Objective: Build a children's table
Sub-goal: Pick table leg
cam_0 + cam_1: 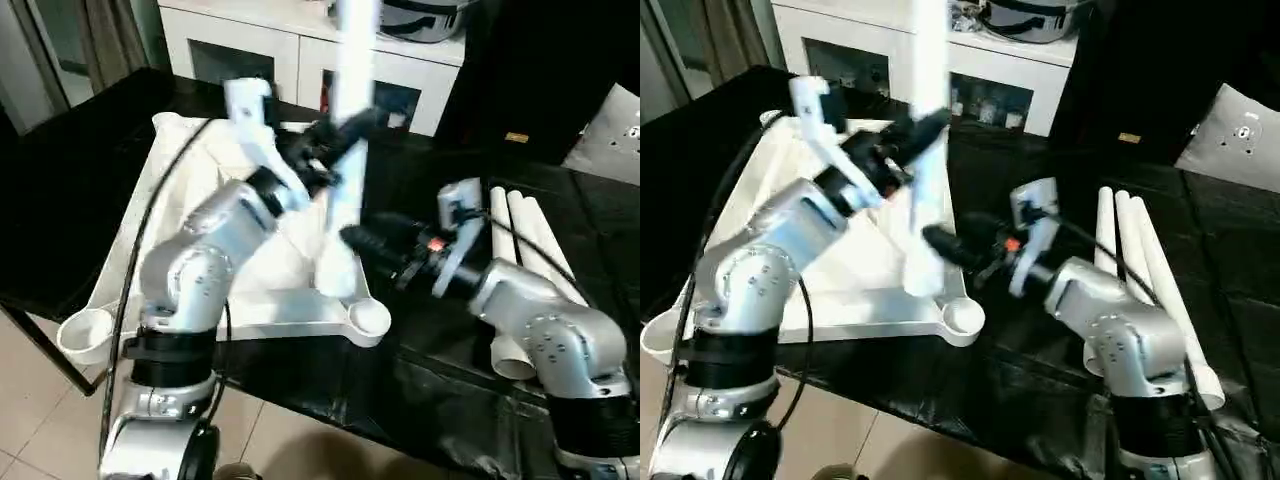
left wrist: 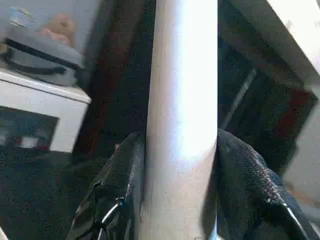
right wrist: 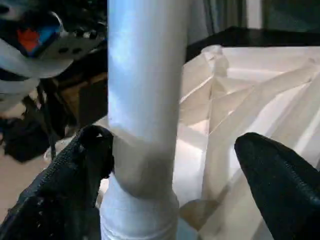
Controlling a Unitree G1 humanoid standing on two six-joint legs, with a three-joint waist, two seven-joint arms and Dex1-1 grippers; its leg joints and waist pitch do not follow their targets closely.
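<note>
Jaws of our left gripper clench the long white tapered tubular leg, upright above the white ribbed plastic tabletop. Our right gripper stands released around its base.

My left gripper clamps the upright leg, which blocks the tabletop corner and stands between my spread right gripper fingers. Three spare legs lie beside my right forearm, leaving black table free in front.
</note>
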